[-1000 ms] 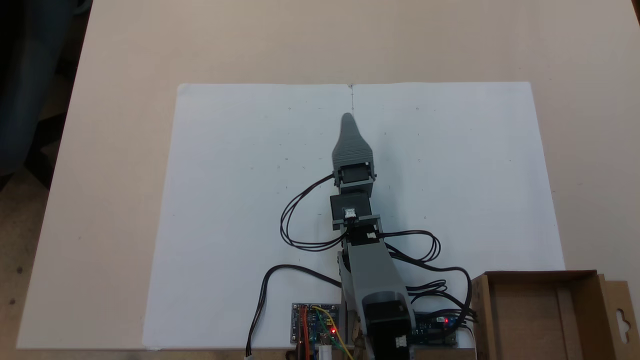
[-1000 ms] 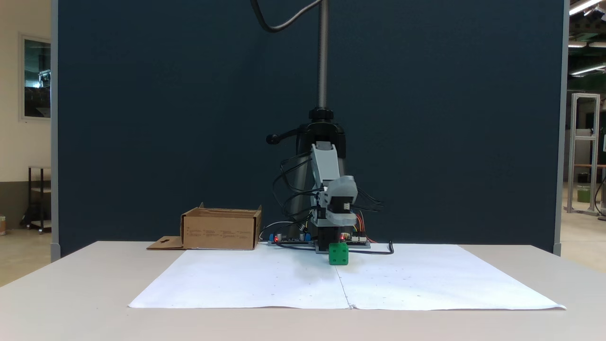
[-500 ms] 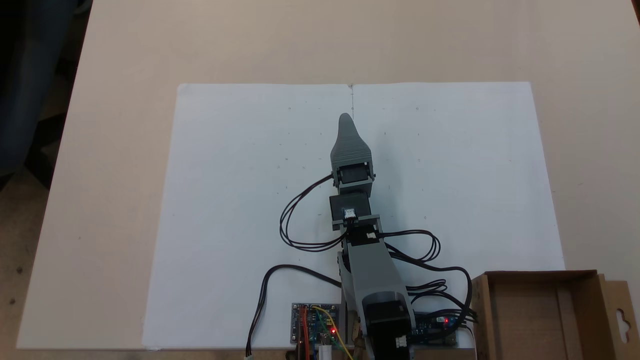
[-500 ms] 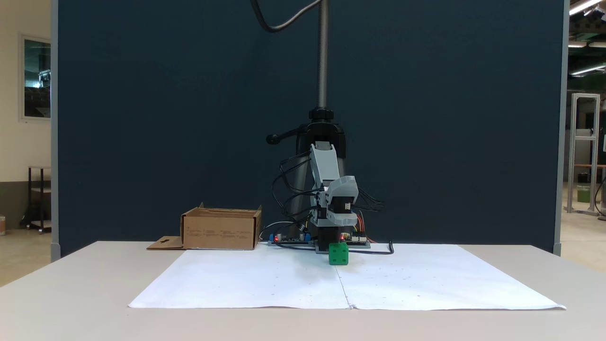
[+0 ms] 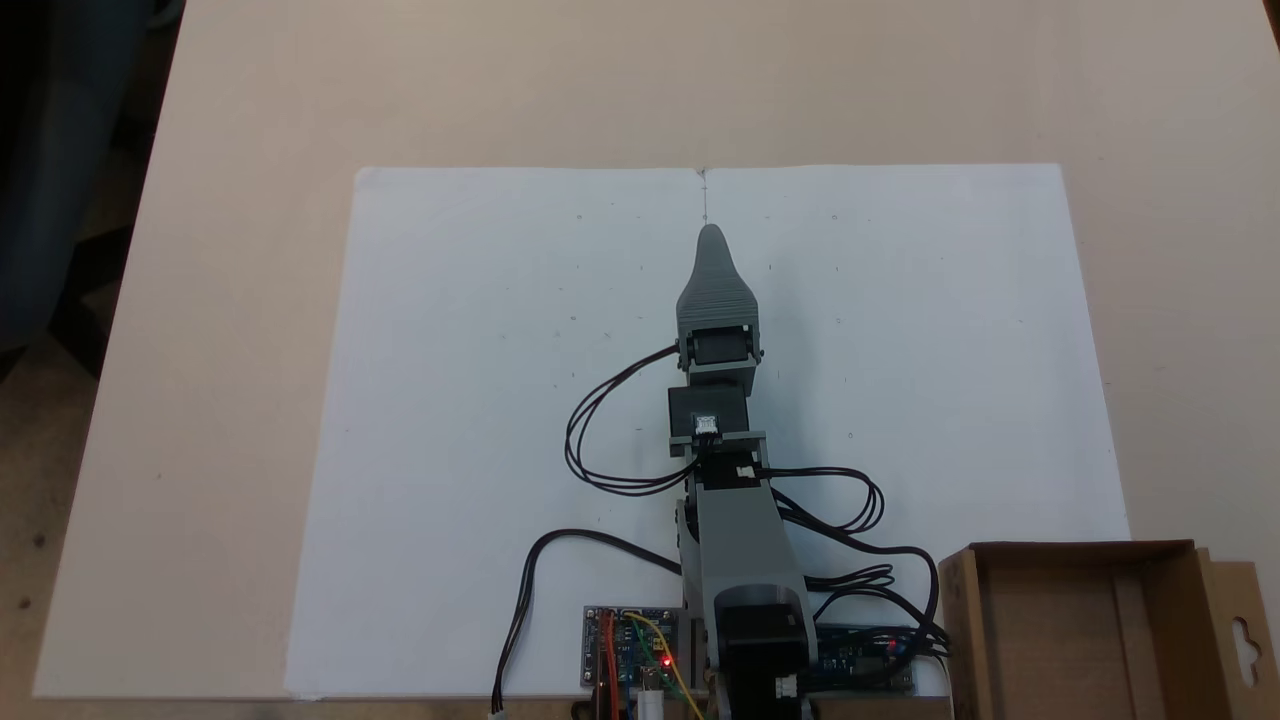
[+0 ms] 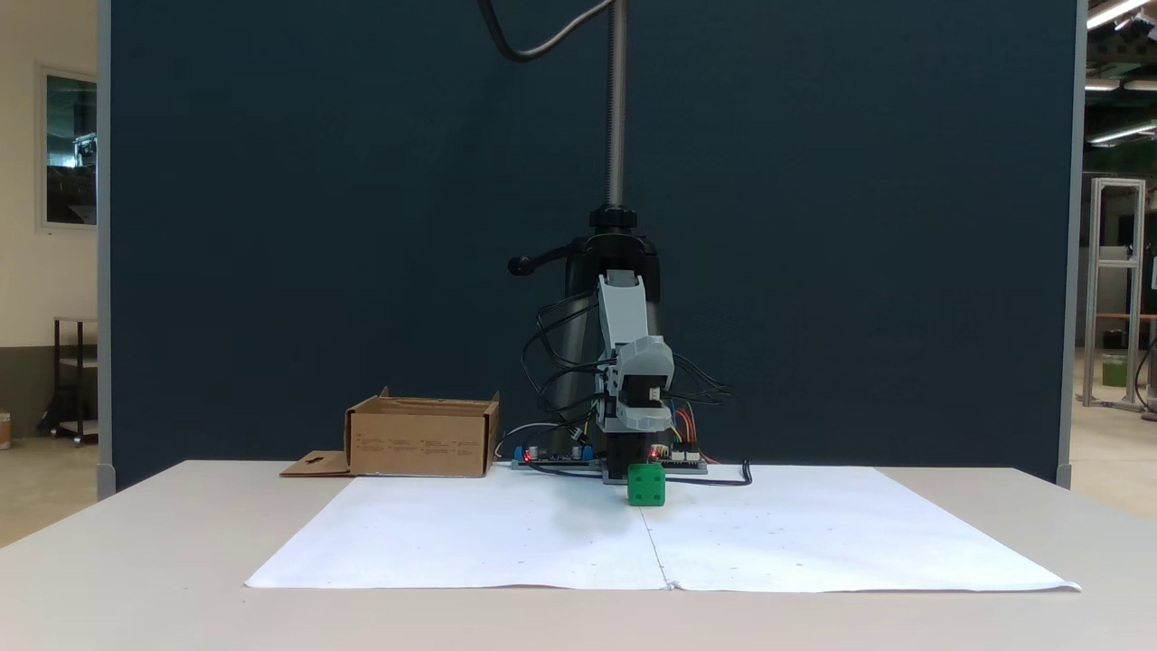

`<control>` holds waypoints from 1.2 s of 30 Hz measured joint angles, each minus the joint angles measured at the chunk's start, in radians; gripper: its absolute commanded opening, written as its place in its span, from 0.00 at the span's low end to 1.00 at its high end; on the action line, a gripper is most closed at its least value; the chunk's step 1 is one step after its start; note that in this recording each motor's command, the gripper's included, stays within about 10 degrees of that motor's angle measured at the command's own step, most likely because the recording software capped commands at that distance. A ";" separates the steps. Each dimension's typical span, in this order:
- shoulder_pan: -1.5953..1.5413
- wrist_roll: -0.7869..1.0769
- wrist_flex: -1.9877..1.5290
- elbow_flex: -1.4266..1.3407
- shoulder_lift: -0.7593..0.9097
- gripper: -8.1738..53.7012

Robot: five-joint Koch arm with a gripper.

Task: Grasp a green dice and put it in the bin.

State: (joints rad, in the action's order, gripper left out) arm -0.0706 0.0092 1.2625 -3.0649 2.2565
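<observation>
The bin (image 6: 423, 438) is being left waiting at three o'clock of the arm, while the green dice (image 6: 646, 485) is sitting on the white paper (image 6: 506, 533) directly beneath the gripper (image 6: 639, 423). The gripper is being swung slightly rightward in the top-down fixed view since a second ago, lining up for the grasp; its opening cannot be told.

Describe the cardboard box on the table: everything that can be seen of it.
The brown open-topped corrugated cardboard box stands upright on the beige table, on a corner of the white paper sheet and beside the arm's base. Its walls are plain apart from faint small print on the side facing the low fixed view. A flat flap with a hang-hole cutout lies folded outward on the table. From above, the inside looks empty as far as the frame shows. Nothing but the table and the paper touches it.
</observation>
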 measured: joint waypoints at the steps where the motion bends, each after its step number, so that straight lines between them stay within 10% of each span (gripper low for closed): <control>1: 0.005 0.000 0.002 0.000 0.000 0.83; 36: 0.066 0.000 -0.072 0.008 0.000 0.81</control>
State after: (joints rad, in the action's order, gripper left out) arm -0.0046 0.0092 1.1904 -3.0572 2.2565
